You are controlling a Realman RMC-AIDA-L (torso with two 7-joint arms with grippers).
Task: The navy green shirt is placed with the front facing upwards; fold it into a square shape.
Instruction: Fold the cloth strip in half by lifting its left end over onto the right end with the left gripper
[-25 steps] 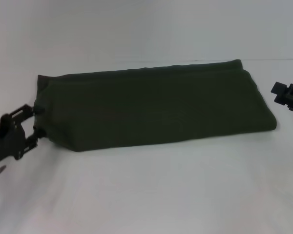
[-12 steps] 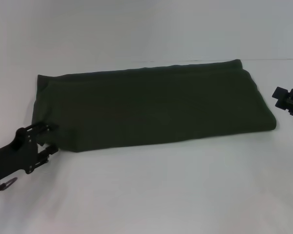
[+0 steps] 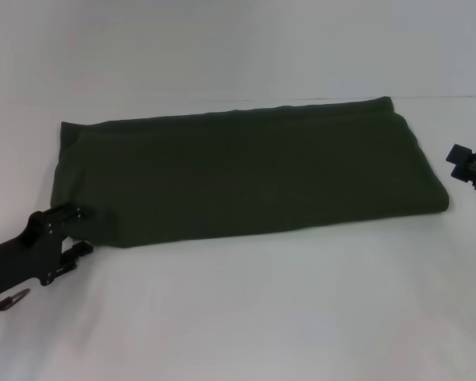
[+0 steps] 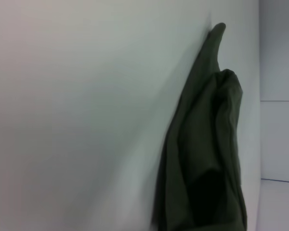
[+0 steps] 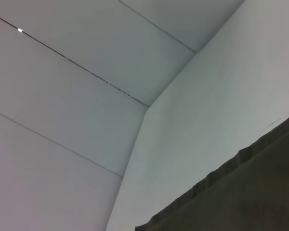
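The navy green shirt (image 3: pixel 246 171) lies across the white table (image 3: pixel 246 309) as a long folded band, with only plain green cloth showing. My left gripper (image 3: pixel 81 230) sits at the band's near left corner, open, one finger on each side of the cloth's edge. The left wrist view looks along the layered end of the shirt (image 4: pixel 207 159). My right gripper (image 3: pixel 464 163) hovers off the right end of the band, open and apart from the cloth. A hemmed edge of the shirt (image 5: pixel 245 197) fills the corner of the right wrist view.
The white table stretches in front of the shirt towards me. Behind the shirt rises a pale wall (image 3: pixel 238 48). A thin dark tip (image 3: pixel 8 302) pokes out below my left arm.
My left gripper has come down to the near corner of the shirt's left end. The right gripper has drifted slightly outward. The shirt has not shifted.
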